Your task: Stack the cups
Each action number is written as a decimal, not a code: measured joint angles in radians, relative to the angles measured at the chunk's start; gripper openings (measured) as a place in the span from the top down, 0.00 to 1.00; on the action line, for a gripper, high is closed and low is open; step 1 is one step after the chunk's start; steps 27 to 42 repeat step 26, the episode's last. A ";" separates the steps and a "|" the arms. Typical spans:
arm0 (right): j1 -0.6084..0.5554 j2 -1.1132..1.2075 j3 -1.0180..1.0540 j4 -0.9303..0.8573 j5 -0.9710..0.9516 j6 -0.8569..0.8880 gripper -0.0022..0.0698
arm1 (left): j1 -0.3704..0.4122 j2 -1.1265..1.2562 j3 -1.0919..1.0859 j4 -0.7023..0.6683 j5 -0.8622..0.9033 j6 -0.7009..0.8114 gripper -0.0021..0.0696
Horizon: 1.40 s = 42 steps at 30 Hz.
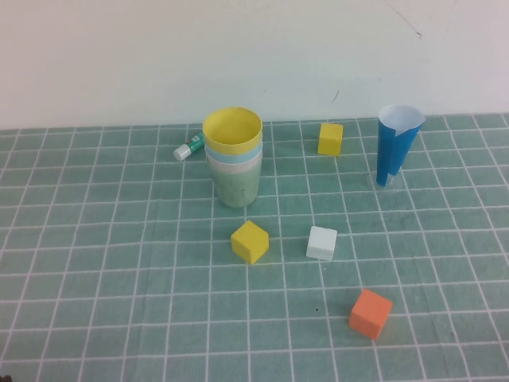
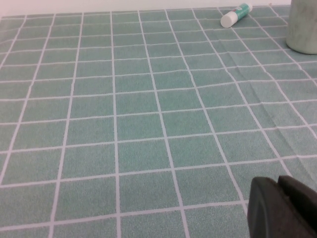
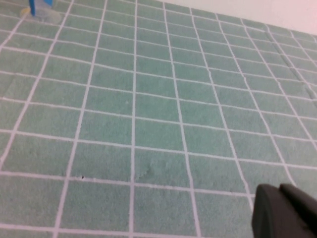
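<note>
Green checkered cloth point(image 1: 119, 278) with white grid lines covers the whole table, and a plain white wall point(image 1: 238, 48) runs across the top of the high view. So the cups point(image 1: 233, 159) are all nested into one stack already, sitting a bit left of center in the upper half of the frame: yellow cup point(image 1: 232, 130) on top, thin light blue and pink rims peeking out under it, pale green cup point(image 1: 236, 186) on the bottom. Just left of the stack, lying on its side, there's a small green and white tube point(image 1: 188, 149). A blue-and-white paper cone point(image 1: 398, 143) stands at upper right, with a yellow cube point(image 1: 330, 138) between it and the stack. Another yellow cube point(image 1: 250, 241) sits right below the stack, a white cube point(image 1: 321, 243) beside that, and an orange cube point(image 1: 371, 313) toward lower right. Neither arm shows in the high view. The left gripper point(image 2: 283, 208) is only a dark bit at the lower right corner of its wrist view, jaws clenched on nothing, well up over bare cloth. Same deal for the right gripper point(image 3: 285, 213), clenched and empty.
</note>
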 joint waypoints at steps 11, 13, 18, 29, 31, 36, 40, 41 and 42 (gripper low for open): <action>0.000 0.000 0.000 -0.006 0.000 0.105 0.97 | 0.000 0.000 0.000 0.000 0.000 -0.002 0.97; 0.000 0.000 0.000 -0.006 0.000 0.107 0.97 | 0.000 0.000 0.000 0.000 0.000 -0.002 0.97; 0.000 0.000 0.000 -0.008 0.002 0.108 0.97 | 0.000 0.000 0.000 0.000 0.000 -0.002 0.97; 0.055 0.000 0.000 -0.008 0.008 0.087 0.97 | 0.000 0.000 0.000 0.000 0.000 -0.002 0.97; 0.055 0.000 0.000 -0.008 0.008 0.087 0.97 | 0.000 0.000 0.000 0.000 0.000 -0.002 0.97; 0.055 0.000 0.000 -0.008 0.008 0.087 0.97 | 0.000 0.000 0.000 0.000 0.000 -0.002 0.97; 0.055 0.000 0.000 -0.008 0.008 0.087 0.97 | 0.000 0.000 0.000 0.000 0.000 -0.002 0.97; 0.055 0.000 0.000 -0.008 0.008 0.087 0.97 | 0.000 0.000 0.000 0.000 0.000 -0.002 0.97; 0.055 0.000 0.000 -0.008 0.008 0.087 0.97 | 0.000 0.000 0.000 0.000 0.000 -0.002 0.97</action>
